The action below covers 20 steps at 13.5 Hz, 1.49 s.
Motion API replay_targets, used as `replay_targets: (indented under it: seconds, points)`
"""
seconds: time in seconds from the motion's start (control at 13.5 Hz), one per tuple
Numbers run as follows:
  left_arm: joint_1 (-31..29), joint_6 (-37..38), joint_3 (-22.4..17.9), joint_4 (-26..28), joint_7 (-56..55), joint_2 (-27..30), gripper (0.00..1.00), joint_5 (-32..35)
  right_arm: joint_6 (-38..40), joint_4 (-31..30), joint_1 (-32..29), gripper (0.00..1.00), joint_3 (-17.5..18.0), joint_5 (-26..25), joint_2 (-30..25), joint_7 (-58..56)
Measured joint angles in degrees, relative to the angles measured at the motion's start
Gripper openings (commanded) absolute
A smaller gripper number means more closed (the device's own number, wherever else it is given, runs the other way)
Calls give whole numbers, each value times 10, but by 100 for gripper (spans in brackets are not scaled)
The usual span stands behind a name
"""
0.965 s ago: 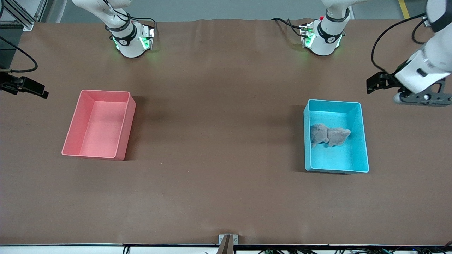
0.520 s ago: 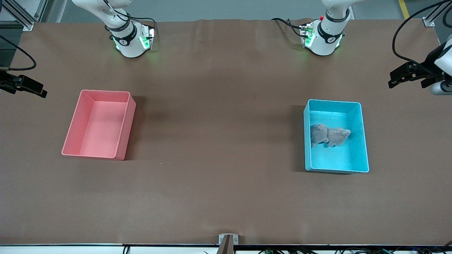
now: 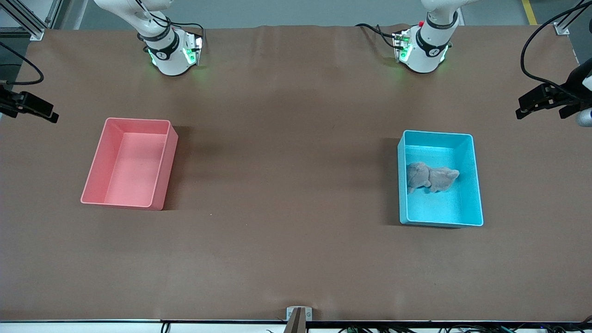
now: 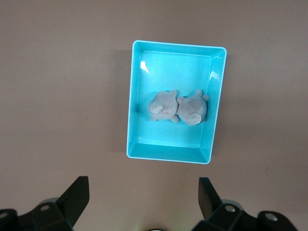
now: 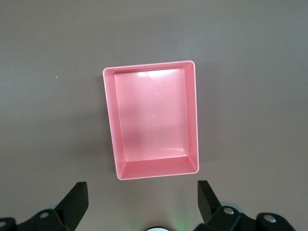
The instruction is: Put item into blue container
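We see a brown table (image 3: 286,152) carrying two bins, well apart. The blue container (image 3: 476,185) sits toward the left arm's end, and the pink bin (image 3: 169,162) toward the right arm's end. The two arm bases stand at the table's edge farthest from the front camera.

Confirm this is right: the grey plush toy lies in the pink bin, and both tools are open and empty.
Not quite. The grey plush toy lies in the blue container, as the front view shows; the pink bin holds nothing. The left tool and right tool are indeed open and empty.
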<state>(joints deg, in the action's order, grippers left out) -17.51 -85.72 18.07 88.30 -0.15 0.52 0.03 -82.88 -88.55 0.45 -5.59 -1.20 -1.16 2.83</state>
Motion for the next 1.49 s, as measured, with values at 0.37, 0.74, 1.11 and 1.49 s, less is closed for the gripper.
replay_targets:
  seconds: [0.37,0.74,1.11,1.49]
  points:
    - [0,-1,0,-1,0,-2,100,0,14,0,0,100,2,0,-20,-2]
    - [2,-3,-1,-2,0,-8,100,0,14,0,0,100,2,8,-26,-6]
    - [85,-3,-85,-2,0,-8,100,0,14,-1,0,100,2,12,-26,-17]
    - [149,-3,-146,-2,0,-8,100,0,18,-2,0,100,1,12,-26,-46]
